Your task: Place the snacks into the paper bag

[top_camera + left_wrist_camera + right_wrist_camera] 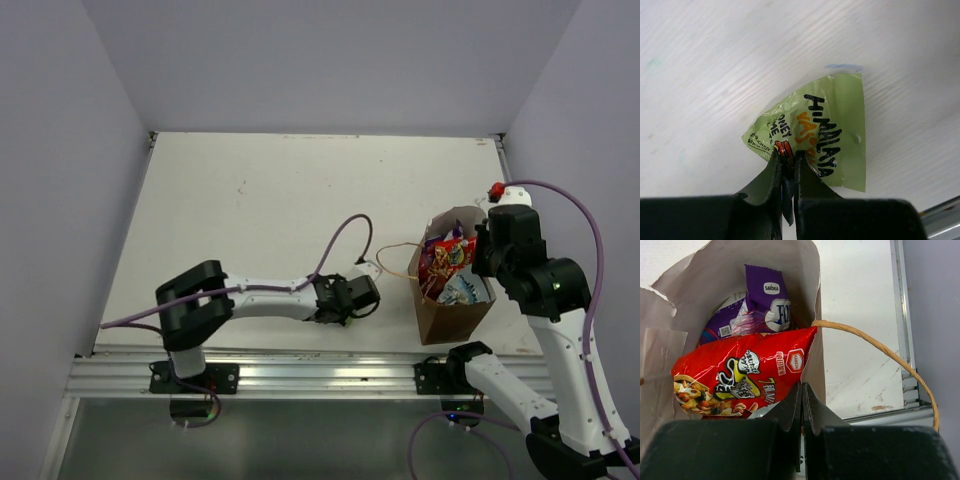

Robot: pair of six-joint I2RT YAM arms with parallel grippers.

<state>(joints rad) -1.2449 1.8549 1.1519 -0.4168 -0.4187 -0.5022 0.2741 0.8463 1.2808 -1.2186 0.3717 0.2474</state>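
Observation:
My left gripper point(788, 157) is shut on the lower edge of the green packet point(835, 125), which hangs close over the white table. In the top view this gripper point(362, 297) is left of the paper bag point(450, 315), and the packet is hidden under it. The brown bag stands upright and open. Inside it are a purple packet point(765, 305), a red-orange printed packet point(740, 375) and a pale blue-white one point(466, 291). My right gripper point(801, 387) is shut on the bag's right rim point(812, 365) and holds it open.
The bag's tan loop handles stick out to the left point(395, 260) and to the right point(880, 347). The table's metal front rail point(300, 375) runs just below both grippers. The purple walls point(60, 200) enclose the table.

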